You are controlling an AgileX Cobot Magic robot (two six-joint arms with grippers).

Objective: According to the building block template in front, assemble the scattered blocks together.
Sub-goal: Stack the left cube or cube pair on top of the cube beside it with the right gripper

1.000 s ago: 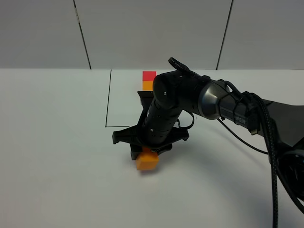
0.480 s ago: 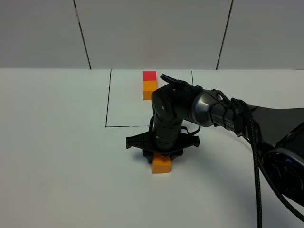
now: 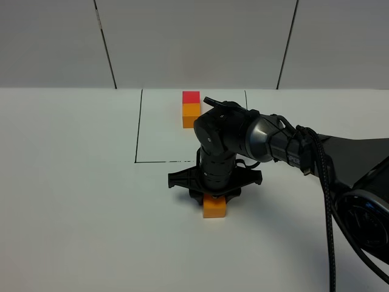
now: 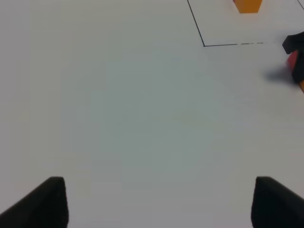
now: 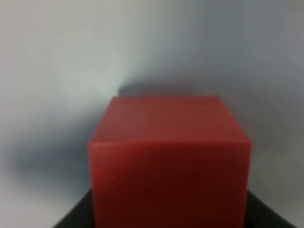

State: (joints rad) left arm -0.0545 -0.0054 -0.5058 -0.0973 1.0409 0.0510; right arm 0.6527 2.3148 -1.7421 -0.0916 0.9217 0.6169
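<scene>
Orange block [image 3: 214, 207] on white table [image 3: 73, 182], near side of outlined square [image 3: 138, 128], just outside its near line. Right gripper [image 3: 214, 193] directly above it; red block [image 5: 168, 156] fills right wrist view, so we judge claw closed on red block, lowering it with orange joined beneath. Template [image 3: 191, 109], red over orange, stands at far side of square. We judge stack nearly made; release still left. Left gripper [image 4: 156, 202] wide, holding nothing, over bare table at left.

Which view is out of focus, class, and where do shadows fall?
Right wrist view: the red block fills the frame, soft and blurred, a dark shadow behind it. Left wrist view: a smudge of shadow lies on the table near the frame's edge. Exterior high view: sharp, evenly lit.
</scene>
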